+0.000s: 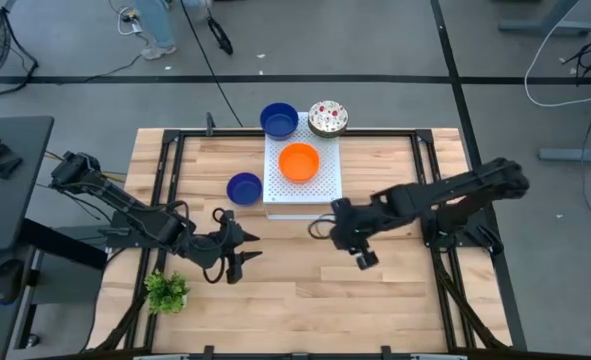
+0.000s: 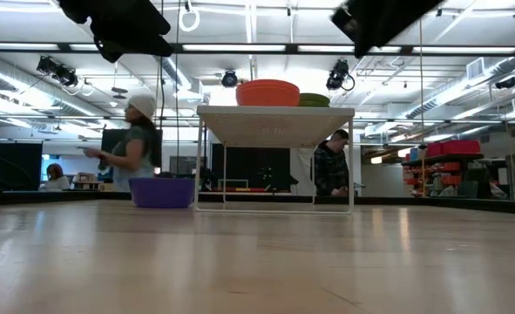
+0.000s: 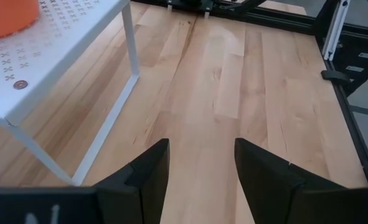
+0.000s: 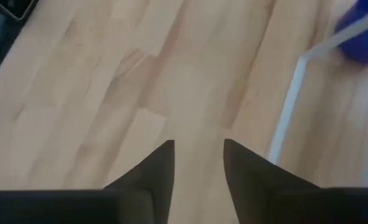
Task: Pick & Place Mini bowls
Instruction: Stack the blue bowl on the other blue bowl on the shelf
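An orange mini bowl [image 1: 299, 162] sits on the white perforated stand [image 1: 303, 192]; it also shows in the low view [image 2: 267, 92]. One blue bowl [image 1: 244, 188] rests on the table left of the stand. A second blue bowl [image 1: 279, 120] and a white red-speckled bowl [image 1: 328, 118] are at the stand's far edge. My left gripper [image 1: 250, 247] hovers open over bare wood near the stand's near-left leg [image 3: 106, 140]. My right gripper [image 1: 320, 230] is closing just in front of the stand's near edge, fingers toward the left.
A small green plant [image 1: 166, 291] stands near the table's near-left corner. Black frame rails [image 1: 160, 180] run along the table's sides. Bare wood [image 1: 305, 300] spreads across the near half. People show in the room beyond the table in the low view.
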